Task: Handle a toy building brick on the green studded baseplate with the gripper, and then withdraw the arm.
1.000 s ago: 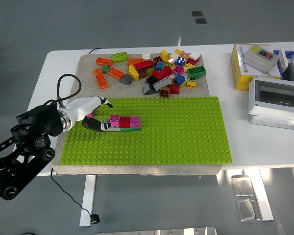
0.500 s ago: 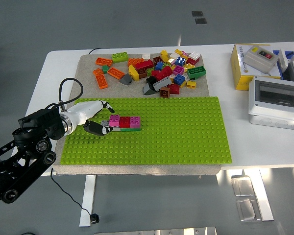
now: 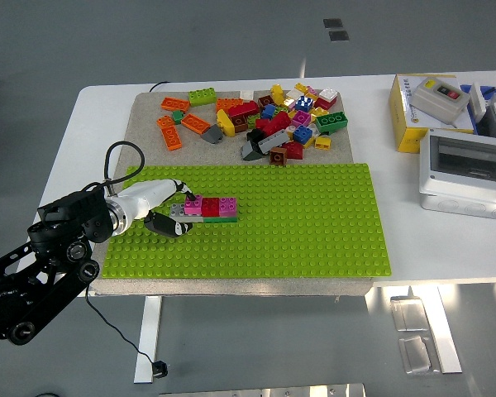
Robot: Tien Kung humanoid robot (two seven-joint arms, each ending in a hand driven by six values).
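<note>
Your left hand (image 3: 172, 217) sits at the nine o'clock end of the short brick row (image 3: 207, 207) on the green baseplate (image 3: 298, 223), its fingers (image 3: 182, 188) curled around the grey brick (image 3: 178, 209) at that end; whether they truly pinch it or only touch it you cannot tell from this height. I judge you to be in the handling step: the brick is at the hand, and the withdrawal is not yet begun. The next move calls for pressing or seating that grey piece squarely on the studs without prying up its neighbours, then opening the fingers and drawing the arm back toward eight o'clock, clear of the plate. Count one row here: one grey, one pink, one red and one lighter pink brick on top, with a green one under its three o'clock end. At twelve o'clock lies one loose pile of bricks (image 3: 273, 116), too jumbled to count, on the tan mat (image 3: 145, 107). Out at two o'clock on the desk (image 3: 99, 124) stand one yellow box (image 3: 409, 116) and one grey enclosure (image 3: 467, 174). Your right arm is not in view.
</note>
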